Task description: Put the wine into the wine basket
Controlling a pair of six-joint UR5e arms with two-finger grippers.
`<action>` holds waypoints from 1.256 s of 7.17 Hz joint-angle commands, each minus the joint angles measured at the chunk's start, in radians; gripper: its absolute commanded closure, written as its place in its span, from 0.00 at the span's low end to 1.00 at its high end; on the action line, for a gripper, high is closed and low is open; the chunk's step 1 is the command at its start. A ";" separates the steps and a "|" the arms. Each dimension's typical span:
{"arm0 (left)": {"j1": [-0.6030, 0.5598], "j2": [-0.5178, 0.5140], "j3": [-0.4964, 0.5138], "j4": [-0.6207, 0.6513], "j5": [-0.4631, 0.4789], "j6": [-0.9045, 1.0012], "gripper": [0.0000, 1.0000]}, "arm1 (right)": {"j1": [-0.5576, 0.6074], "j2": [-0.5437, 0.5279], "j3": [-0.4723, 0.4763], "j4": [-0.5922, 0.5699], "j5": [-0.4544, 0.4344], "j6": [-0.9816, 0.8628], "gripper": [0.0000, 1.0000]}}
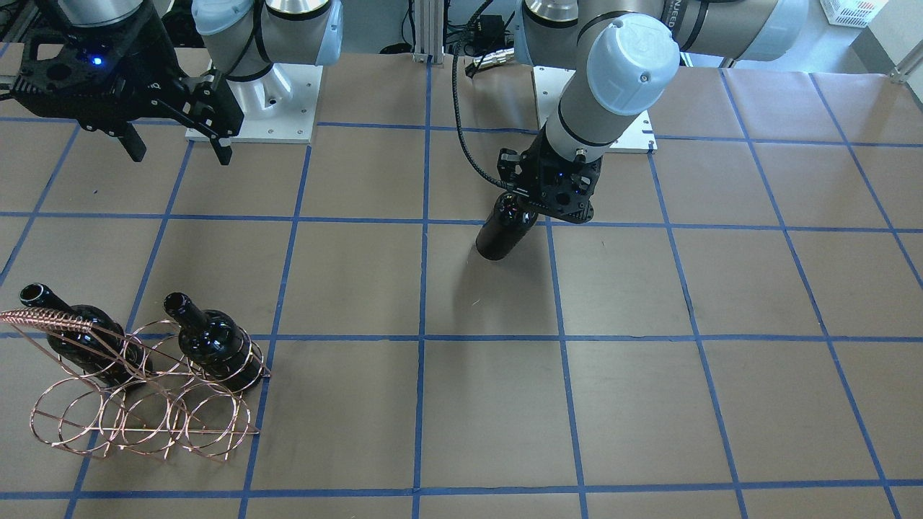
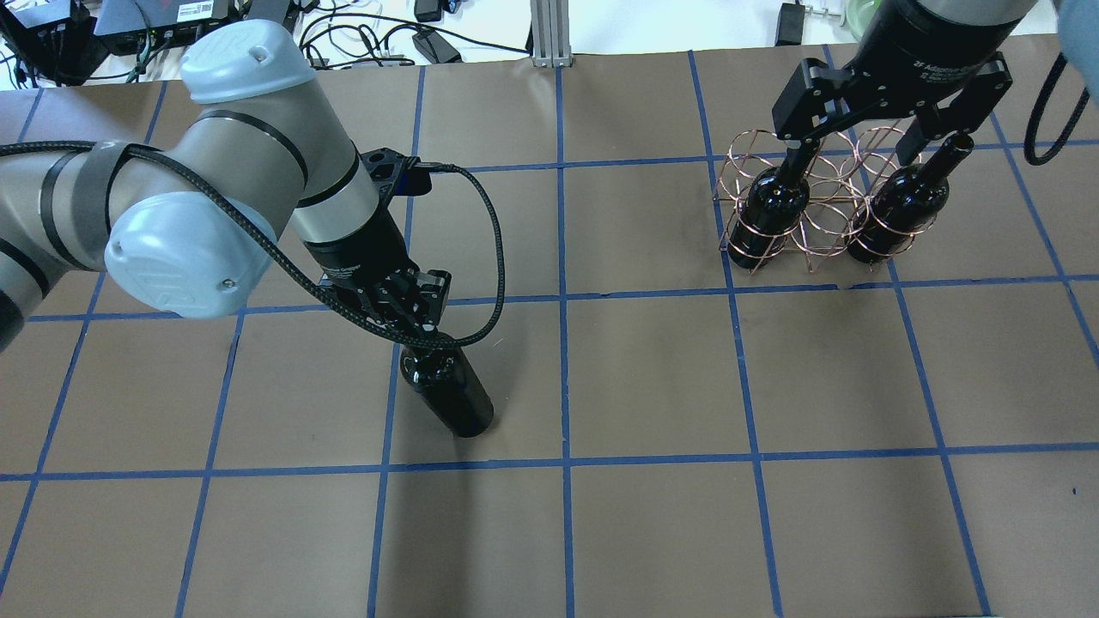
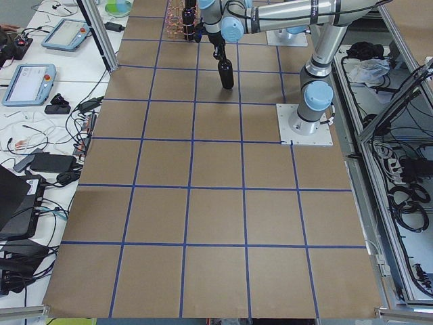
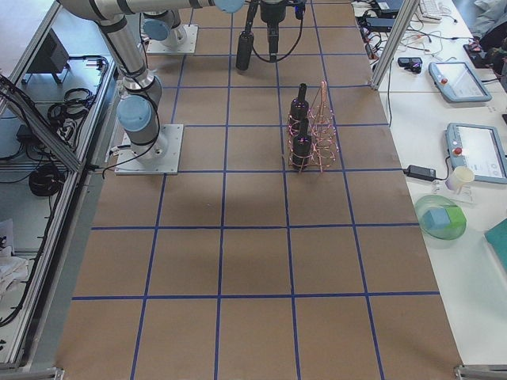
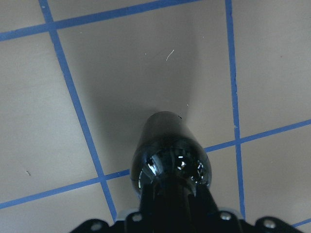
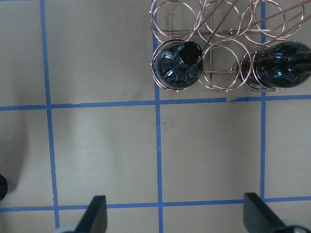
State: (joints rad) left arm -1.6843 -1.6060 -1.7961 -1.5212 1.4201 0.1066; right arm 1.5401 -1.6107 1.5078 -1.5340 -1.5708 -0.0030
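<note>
Left gripper (image 2: 427, 343): clamped on the neck of the wine (image 2: 458, 396), centre-left of the overhead view.
Wine axis: near upright, neck up in the grip, base down. Apparently clear of the table, judging by the soft shadow lying apart from the base.
Wine basket (image 2: 822, 225): upper right of the overhead view, well apart from the held wine, off to the right and higher in the frame.
Free slot: middle ring between the left seated bottle (image 2: 773, 204) and the right seated bottle (image 2: 901, 202); further rings behind also empty.
Nearer arm: right gripper (image 2: 883, 150) just over the basket, fingers spread wide, nothing in them. Left arm farther, but loaded.
Wine look: glossy near-black glass, no label, rounded shoulder with bright glints.
Likely need: long sideways carry, then straight-down entry; right gripper possibly in the way.
</note>
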 commanded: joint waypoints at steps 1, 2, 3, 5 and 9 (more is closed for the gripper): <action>0.000 -0.002 0.000 -0.023 0.000 0.004 1.00 | 0.000 0.000 0.000 0.000 -0.001 0.000 0.00; 0.000 -0.002 0.000 -0.031 0.000 0.002 1.00 | 0.000 -0.001 0.000 0.000 0.000 0.000 0.00; 0.000 -0.002 0.000 -0.031 0.002 0.004 1.00 | 0.000 -0.002 0.000 0.000 -0.001 0.000 0.00; 0.000 -0.002 0.000 -0.033 0.002 0.004 1.00 | 0.000 -0.005 0.000 0.003 -0.001 0.000 0.00; 0.000 -0.014 0.000 -0.033 0.000 -0.001 1.00 | 0.000 -0.005 0.000 0.003 -0.002 0.000 0.00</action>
State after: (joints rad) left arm -1.6843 -1.6170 -1.7963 -1.5539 1.4217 0.1084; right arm 1.5401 -1.6151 1.5079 -1.5309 -1.5723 -0.0031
